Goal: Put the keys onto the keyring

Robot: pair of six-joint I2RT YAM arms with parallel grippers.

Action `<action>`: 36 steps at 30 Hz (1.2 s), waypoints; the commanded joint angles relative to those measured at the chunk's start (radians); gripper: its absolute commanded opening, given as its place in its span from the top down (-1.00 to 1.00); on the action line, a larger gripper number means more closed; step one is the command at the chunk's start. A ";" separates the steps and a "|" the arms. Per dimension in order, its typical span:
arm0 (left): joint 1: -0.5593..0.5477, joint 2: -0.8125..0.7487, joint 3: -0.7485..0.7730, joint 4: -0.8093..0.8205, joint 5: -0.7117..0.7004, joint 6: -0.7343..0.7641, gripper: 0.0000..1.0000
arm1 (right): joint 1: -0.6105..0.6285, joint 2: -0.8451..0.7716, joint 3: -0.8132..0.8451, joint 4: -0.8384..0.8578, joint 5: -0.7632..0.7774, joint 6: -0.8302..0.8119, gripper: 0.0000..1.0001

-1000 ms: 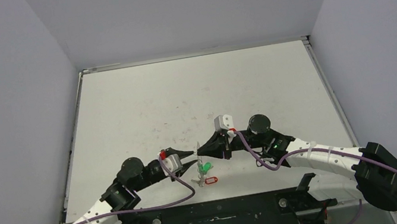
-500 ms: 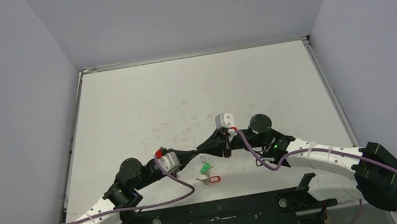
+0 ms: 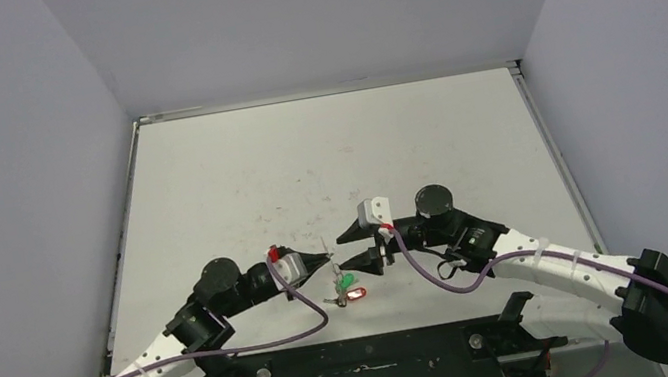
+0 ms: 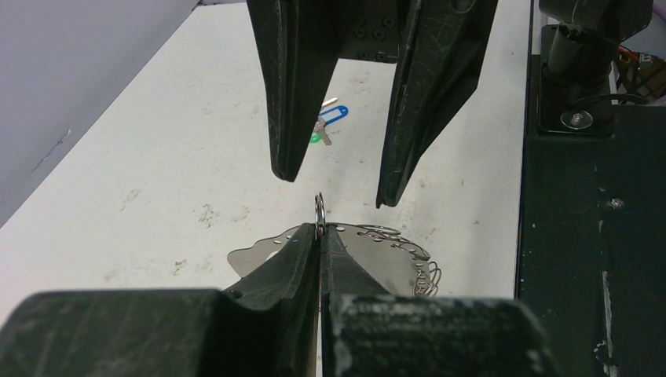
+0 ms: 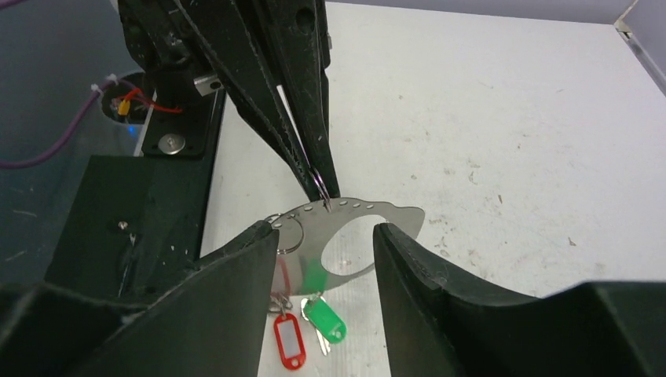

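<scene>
Scuffed white surface, grey walls boxing it in. Near its front edge, the left pincer is clamping a wire loop on the keyring. The right pincer is hovering, jaws apart.

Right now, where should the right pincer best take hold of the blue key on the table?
Probably the blue key by its plastic tag, its broadest part. It lies flat on the table, so come straight down with the open right pincer, closing across the tag's narrow width.
</scene>
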 commanded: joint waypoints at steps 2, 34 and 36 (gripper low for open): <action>-0.002 0.021 0.159 -0.201 0.018 0.085 1.00 | 0.000 -0.045 0.131 -0.263 -0.008 -0.200 -0.04; -0.003 0.243 0.472 -0.599 0.145 0.254 1.00 | 0.056 0.101 0.305 -0.397 -0.110 -0.295 0.42; -0.003 0.243 0.471 -0.595 0.152 0.252 1.00 | 0.059 0.107 0.309 -0.397 -0.106 -0.293 0.46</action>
